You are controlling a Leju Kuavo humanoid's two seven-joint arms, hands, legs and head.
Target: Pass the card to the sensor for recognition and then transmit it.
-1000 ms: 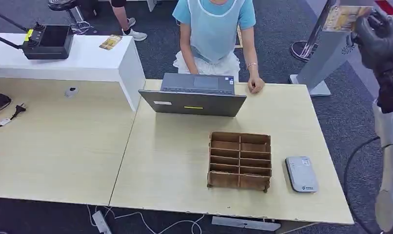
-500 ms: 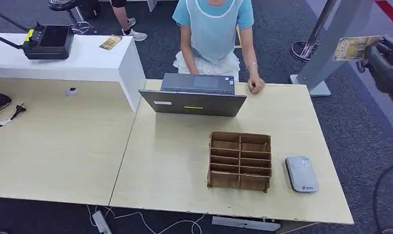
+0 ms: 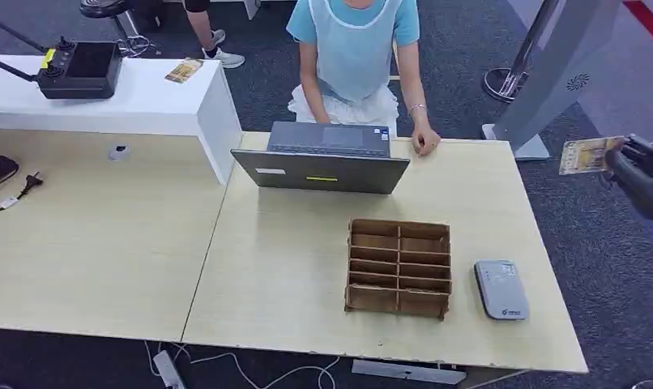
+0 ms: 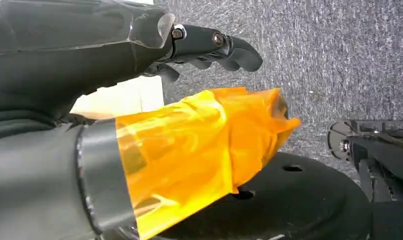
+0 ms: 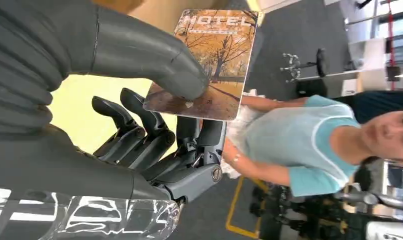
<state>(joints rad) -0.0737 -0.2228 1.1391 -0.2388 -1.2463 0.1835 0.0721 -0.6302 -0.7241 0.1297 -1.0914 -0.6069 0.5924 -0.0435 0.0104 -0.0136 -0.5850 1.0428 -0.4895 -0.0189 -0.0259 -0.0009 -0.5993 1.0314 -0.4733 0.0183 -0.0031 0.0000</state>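
Note:
My right hand [image 3: 643, 174] hangs in the air off the table's right side, level with its far corner. It pinches a hotel card [image 3: 586, 156] printed with orange autumn trees, which sticks out toward the table. In the right wrist view the thumb presses the card [image 5: 214, 60] against the dark fingers [image 5: 154, 135]. A slanted grey pillar [image 3: 562, 73] with a round dotted mark stands on the floor behind the hand. My left hand [image 4: 209, 45] hangs over grey carpet, fingers loosely bent and apart, holding nothing; orange film wraps its thumb.
A person in a light blue top sits at the far edge behind an open grey laptop [image 3: 322, 166], one hand [image 3: 424, 144] on the table [image 3: 291, 267]. A brown compartment box [image 3: 399, 267] and a flat grey device [image 3: 501, 289] lie at the front right.
My right hand has come down with the card from the top of the grey pillar to a spot beside the table's far right corner. The person and table objects stay put.

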